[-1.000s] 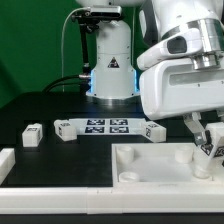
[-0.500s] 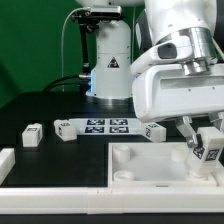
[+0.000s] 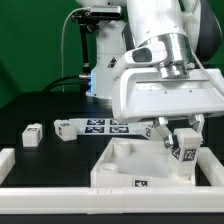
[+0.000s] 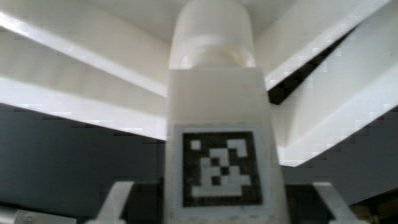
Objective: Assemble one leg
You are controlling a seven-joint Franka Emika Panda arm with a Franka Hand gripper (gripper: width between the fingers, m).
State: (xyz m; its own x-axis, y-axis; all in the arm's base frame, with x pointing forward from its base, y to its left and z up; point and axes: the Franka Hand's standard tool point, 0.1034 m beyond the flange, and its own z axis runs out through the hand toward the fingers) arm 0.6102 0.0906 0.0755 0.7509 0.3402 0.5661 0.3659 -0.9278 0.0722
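Gripper: jaws pressed onto the leg, pinching it on two opposite sides. The leg hangs directly below the fingers, long axis near upright, tag facing the exterior camera. In the wrist view its far end points down at the white tray. It appears to sit over the tray corner on the exterior view's right, but the socket itself is hidden.

Count: four legs, one held and three lying loose; one tray; one marker board
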